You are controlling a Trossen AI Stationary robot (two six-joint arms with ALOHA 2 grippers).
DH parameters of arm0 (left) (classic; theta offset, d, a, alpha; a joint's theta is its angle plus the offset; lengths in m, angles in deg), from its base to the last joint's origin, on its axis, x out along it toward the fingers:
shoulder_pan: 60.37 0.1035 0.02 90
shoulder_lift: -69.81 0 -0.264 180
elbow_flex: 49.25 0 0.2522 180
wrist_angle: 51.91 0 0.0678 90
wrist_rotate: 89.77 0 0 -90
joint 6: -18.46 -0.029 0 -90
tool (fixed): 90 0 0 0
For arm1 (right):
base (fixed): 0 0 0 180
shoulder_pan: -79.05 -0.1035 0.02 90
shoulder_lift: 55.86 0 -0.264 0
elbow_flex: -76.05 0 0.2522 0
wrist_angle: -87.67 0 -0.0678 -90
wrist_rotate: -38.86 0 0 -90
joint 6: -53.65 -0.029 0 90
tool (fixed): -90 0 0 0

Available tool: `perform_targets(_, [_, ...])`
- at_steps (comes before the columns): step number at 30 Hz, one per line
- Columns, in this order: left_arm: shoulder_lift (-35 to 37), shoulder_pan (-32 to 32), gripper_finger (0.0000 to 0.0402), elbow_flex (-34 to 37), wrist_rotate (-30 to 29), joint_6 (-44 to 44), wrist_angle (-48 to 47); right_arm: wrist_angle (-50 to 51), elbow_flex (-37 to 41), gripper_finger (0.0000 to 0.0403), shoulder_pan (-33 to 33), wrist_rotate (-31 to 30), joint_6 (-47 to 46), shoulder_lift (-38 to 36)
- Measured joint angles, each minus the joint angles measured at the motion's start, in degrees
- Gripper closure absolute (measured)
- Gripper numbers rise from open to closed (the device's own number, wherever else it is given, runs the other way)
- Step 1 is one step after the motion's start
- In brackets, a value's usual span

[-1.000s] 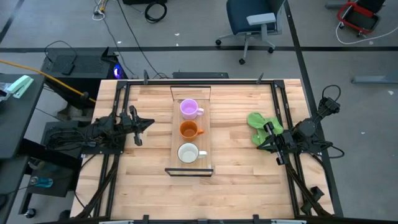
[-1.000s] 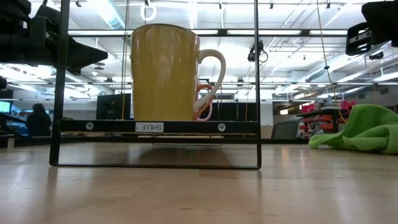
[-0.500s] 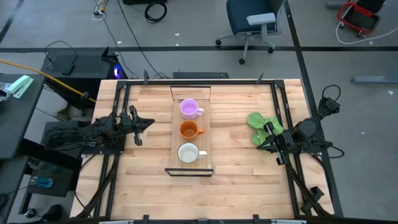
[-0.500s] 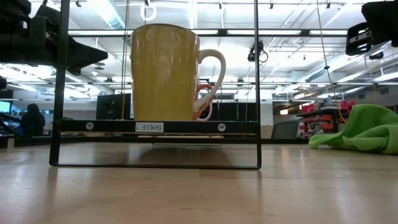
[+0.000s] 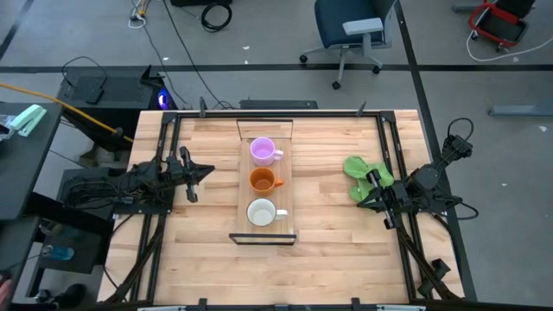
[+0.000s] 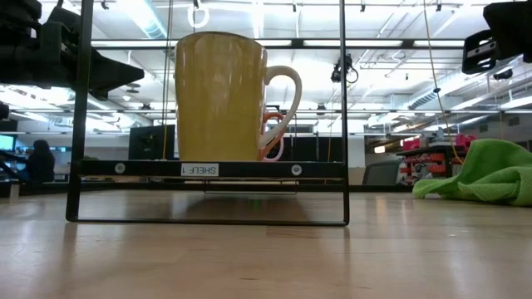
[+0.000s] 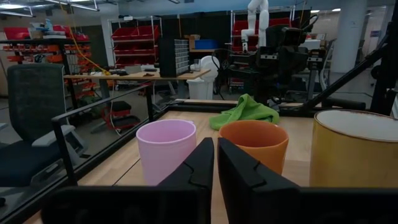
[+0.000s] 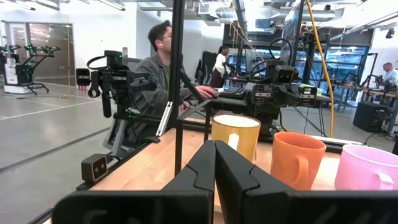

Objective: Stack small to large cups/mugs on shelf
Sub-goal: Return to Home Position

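Note:
Three mugs stand upright in a row on the shelf point(image 5: 263, 130) at the table's middle. The light purple mug point(image 5: 263, 150) is farthest, the orange mug point(image 5: 263, 180) is in the middle, and the yellow mug point(image 5: 262, 212) is nearest. In the low view the yellow mug point(image 6: 220, 95) hides most of the other two. My left gripper point(image 5: 206, 170) hangs shut at the table's left edge, level, pointing at the mugs. My right gripper point(image 5: 359, 204) hangs shut at the right edge, beside a green cloth point(image 5: 363, 173). Neither touches anything.
The green cloth point(image 6: 478, 170) lies crumpled on the table at the right, just beyond my right gripper. The shelf's thin black frame point(image 6: 208, 169) rises at its near and far ends. Bare tabletop lies on both sides of the shelf. People sit at desks beyond the table.

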Motion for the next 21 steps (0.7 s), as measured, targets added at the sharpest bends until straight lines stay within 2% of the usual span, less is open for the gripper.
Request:
perform_targets(11, [0.0,0.0,0.0381,0.0,0.0,0.0,0.0,0.0,0.0,0.0389,0.0,0.0,0.0,0.0])
perform_targets(21, [0.0,0.0,0.0370,0.0,0.0,0.0,0.0,0.0,0.0,0.0389,0.0,0.0,0.0,0.0])
